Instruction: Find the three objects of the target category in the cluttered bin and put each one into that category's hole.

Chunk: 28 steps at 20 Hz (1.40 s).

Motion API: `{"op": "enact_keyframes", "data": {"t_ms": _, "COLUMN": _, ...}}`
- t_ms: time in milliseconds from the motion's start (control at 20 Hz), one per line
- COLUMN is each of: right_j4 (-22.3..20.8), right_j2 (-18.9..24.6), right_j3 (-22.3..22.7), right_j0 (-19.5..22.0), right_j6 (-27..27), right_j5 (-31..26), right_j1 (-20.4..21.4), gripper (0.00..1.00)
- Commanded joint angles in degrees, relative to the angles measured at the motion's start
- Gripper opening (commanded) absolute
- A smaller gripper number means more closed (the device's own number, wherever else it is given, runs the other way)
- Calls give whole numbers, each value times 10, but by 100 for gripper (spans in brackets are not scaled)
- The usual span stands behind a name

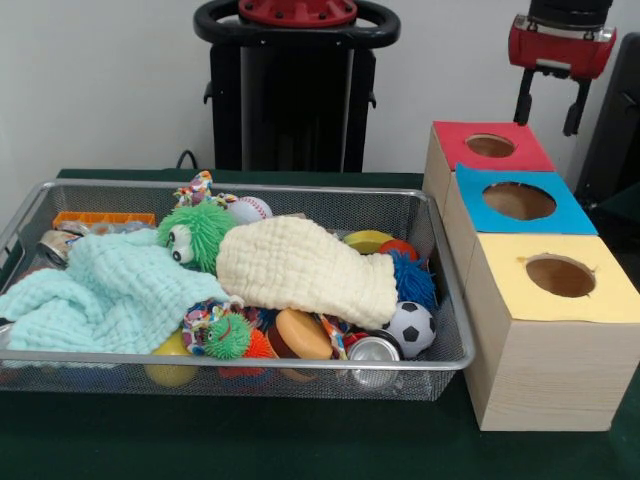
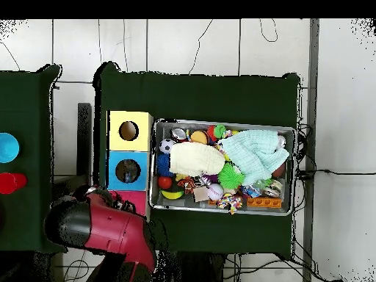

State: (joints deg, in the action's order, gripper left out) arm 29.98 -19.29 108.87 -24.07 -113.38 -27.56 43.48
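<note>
A wire mesh bin (image 1: 240,362) holds a jumble of toys under a cream cloth (image 1: 300,265) and a mint cloth (image 1: 100,295). Showing among them are a soccer ball (image 1: 410,328), a baseball (image 1: 252,208), a drinks can (image 1: 373,352), a green fuzzy toy (image 1: 195,232), an orange disc (image 1: 303,333) and a blue fuzzy ball (image 1: 412,280). To the bin's right stand three wooden boxes with round holes: red (image 1: 490,146), blue (image 1: 518,201) and yellow (image 1: 558,277). My gripper (image 1: 549,112) hangs open and empty above the red box. In the overhead view my arm (image 2: 103,224) covers most of the red box (image 2: 136,200).
The overhead view shows the bin (image 2: 224,123) on a dark green table, with the yellow box (image 2: 128,131) and blue box (image 2: 128,171) tight against its side. A second green table at the left carries a blue disc (image 2: 6,147) and a red object (image 2: 9,182).
</note>
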Motion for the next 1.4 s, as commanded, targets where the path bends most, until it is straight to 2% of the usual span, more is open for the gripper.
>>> {"op": "enact_keyframes", "data": {"t_ms": 50, "right_j4": -14, "right_j2": -20, "right_j3": -35, "right_j0": 13, "right_j6": -130, "right_j5": -22, "right_j1": 2, "gripper": 100}}
{"op": "enact_keyframes", "data": {"t_ms": 250, "right_j4": -17, "right_j2": -11, "right_j3": -18, "right_j0": 31, "right_j6": -100, "right_j5": -5, "right_j1": 12, "gripper": 100}}
{"op": "enact_keyframes", "data": {"t_ms": 550, "right_j4": -42, "right_j2": 10, "right_j3": -3, "right_j0": 95, "right_j6": -20, "right_j5": -9, "right_j1": 36, "gripper": 100}}
{"op": "enact_keyframes", "data": {"t_ms": 750, "right_j4": -72, "right_j2": 32, "right_j3": 14, "right_j0": 152, "right_j6": 32, "right_j5": -8, "right_j1": 53, "gripper": 100}}
{"op": "enact_keyframes", "data": {"t_ms": 1100, "right_j4": -120, "right_j2": 99, "right_j3": 54, "right_j0": 276, "right_j6": 112, "right_j5": 4, "right_j1": 91, "gripper": 100}}
{"op": "enact_keyframes", "data": {"t_ms": 1400, "right_j4": -170, "right_j2": 158, "right_j3": 64, "right_j0": 365, "right_j6": 146, "right_j5": 5, "right_j1": 105, "gripper": 100}}
